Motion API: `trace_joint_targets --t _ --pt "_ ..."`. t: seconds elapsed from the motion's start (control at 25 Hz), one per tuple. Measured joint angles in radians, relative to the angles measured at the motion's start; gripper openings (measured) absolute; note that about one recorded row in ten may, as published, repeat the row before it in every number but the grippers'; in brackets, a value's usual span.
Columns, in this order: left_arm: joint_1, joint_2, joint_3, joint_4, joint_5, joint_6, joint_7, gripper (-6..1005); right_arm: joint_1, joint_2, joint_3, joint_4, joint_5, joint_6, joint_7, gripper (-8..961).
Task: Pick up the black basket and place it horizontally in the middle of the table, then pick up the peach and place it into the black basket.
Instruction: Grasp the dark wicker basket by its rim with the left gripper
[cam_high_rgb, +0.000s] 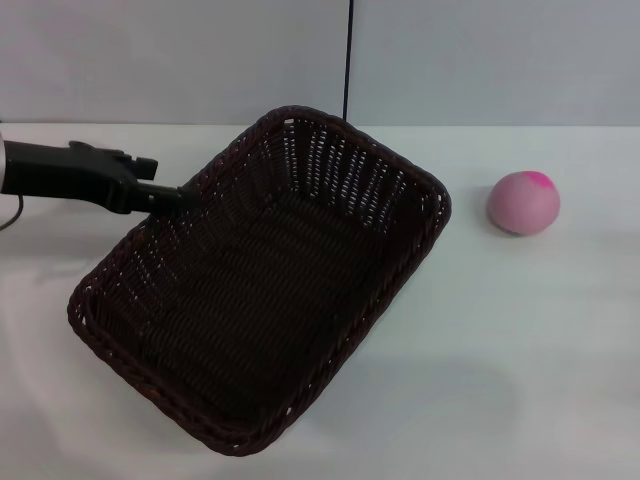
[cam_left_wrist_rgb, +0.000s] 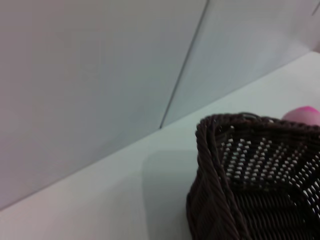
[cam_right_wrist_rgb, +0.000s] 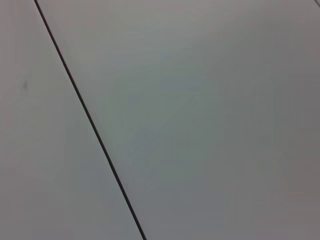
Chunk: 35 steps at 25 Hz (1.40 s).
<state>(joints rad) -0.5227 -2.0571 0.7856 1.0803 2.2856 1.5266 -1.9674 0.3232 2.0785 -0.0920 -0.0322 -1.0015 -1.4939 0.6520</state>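
Basket step in hand: left tool at far-left rim of black basket, pinch state unclear. Basket skewed on desk; next, square it mid-desk. Peach waits right. Right tool unseen.

Soft, even light leaves the white surface bright and nearly washed out toward its near edge, with faint shadows beside the black basket and the peach, while the left wrist view looks blurred.
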Motion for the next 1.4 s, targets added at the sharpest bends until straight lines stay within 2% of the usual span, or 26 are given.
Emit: trace_joint_targets --t 0.32,0.64,1.04,1.4 --pt "0.01 0.0 0.076 -0.017 0.002 -0.004 -0.006 802 0.001 0.0 0.0 0.0 0.0 0.014 0.0 494" --pt "-0.003 0.0 0.113 -0.019 0.061 -0.006 -0.052 797 0.002 0.0 0.004 0.003 0.0 0.024 0.0 494" --pt "-0.004 0.0 0.106 -0.015 0.057 -0.031 -0.051 342 0.004 0.0 0.026 0.006 0.0 0.028 0.0 493" --pt "-0.008 0.0 0.104 -0.003 0.037 -0.016 -0.001 215 0.005 0.0 0.026 0.006 0.0 0.032 0.0 493"
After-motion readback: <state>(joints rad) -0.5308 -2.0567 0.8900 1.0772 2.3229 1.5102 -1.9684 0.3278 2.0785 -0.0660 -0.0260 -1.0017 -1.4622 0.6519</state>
